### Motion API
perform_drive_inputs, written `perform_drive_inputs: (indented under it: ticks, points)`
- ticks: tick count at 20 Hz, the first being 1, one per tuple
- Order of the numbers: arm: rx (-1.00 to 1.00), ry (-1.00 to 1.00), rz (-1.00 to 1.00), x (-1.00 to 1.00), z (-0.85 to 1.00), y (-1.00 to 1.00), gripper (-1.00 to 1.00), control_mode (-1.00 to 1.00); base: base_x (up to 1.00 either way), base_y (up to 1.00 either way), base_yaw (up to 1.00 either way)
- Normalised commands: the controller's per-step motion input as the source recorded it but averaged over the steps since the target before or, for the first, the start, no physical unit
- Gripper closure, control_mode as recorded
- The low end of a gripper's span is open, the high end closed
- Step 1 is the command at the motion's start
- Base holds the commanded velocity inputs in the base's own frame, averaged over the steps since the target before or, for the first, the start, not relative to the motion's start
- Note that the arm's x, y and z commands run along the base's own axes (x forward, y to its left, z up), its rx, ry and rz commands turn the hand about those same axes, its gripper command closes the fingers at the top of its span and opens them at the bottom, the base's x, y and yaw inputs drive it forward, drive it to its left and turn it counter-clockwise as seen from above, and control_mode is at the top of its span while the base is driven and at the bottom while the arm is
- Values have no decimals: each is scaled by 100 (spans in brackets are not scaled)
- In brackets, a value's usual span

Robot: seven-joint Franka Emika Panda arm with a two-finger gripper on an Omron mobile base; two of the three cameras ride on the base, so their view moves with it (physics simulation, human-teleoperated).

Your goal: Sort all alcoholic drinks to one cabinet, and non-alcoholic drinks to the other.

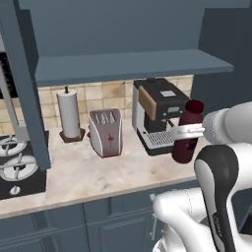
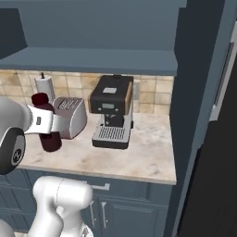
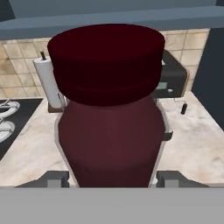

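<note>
Now, what I hold: my gripper [image 3: 112,177] is closed on the tall maroon bottle [image 1: 188,133], with one finger [image 3: 51,179] on each side of its wide body.
Where the bottle is: it sits in my grip, above the front of the counter [image 1: 98,172] and just in front of the coffee machine [image 1: 160,115]. I cannot tell if its bottom is off the counter.
Why I hold it this way: the bottle is fat, so my jaws stand wide around it. I grip it on the body, under the red cap [image 3: 107,61], so it stays upright and does not tip.
Why this bottle: it is the drink with no alcohol, so I think it must go into a cabinet of its own, away from the beer.
My arm: it reaches out flat from the side, with my hand level and pointing across the counter at the bottle.
Things close by: the toaster [image 1: 106,132] stands just beside the coffee machine, and the paper towel roll [image 1: 69,113] is farther along by the tiled wall.
Where it can go: the upper cabinet [image 1: 123,34] hangs over the counter, so I think I must lift high.
What could go wrong: I might bump the coffee machine when I lift.
</note>
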Motion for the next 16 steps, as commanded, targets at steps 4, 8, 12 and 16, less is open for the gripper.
perform_drive_inputs:
  ticks: [4,8,12,16]
  points:
    - [0,0,0,0,0,0,100,100,32,0,17]
    - [0,0,0,0,0,0,100,100,36,0,13]
    - [0,0,0,0,0,0,100,100,37,0,12]
    - [0,0,0,0,0,0,100,100,26,0,10]
